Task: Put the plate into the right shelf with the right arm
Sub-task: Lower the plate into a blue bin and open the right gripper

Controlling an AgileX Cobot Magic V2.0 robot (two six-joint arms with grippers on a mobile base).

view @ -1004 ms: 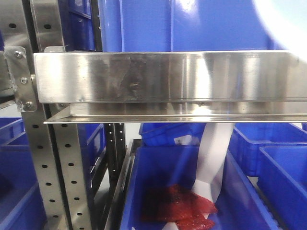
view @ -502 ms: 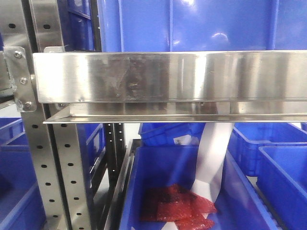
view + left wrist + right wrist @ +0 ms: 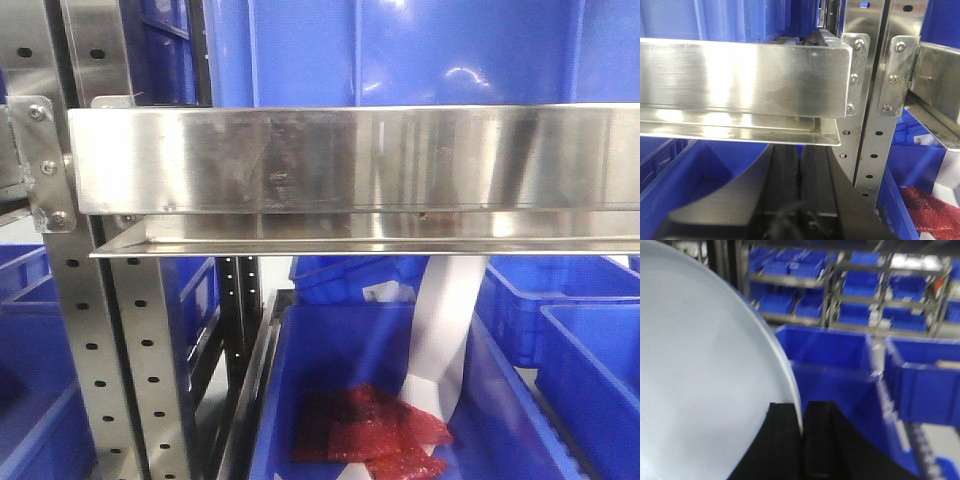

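Pale blue-white, plain plate (image 3: 700, 380) from 9 o'clock, pinched at its rim by black right gripper (image 3: 802, 440); shiny silver right shelf (image 3: 350, 160) with dotted perforated uprights (image 3: 100, 360); saturated blue bins (image 3: 400, 50); crinkled red packet (image 3: 370, 430) at 6 o'clock; white strip (image 3: 445, 330); black left gripper (image 3: 800, 200).

1. My front camera faces the steel rail (image 3: 350, 160) close up, level.
2. My left wrist camera sees a rail and bins from nearby.
3. My right wrist camera looks past the plate (image 3: 700, 380) toward distant racks.
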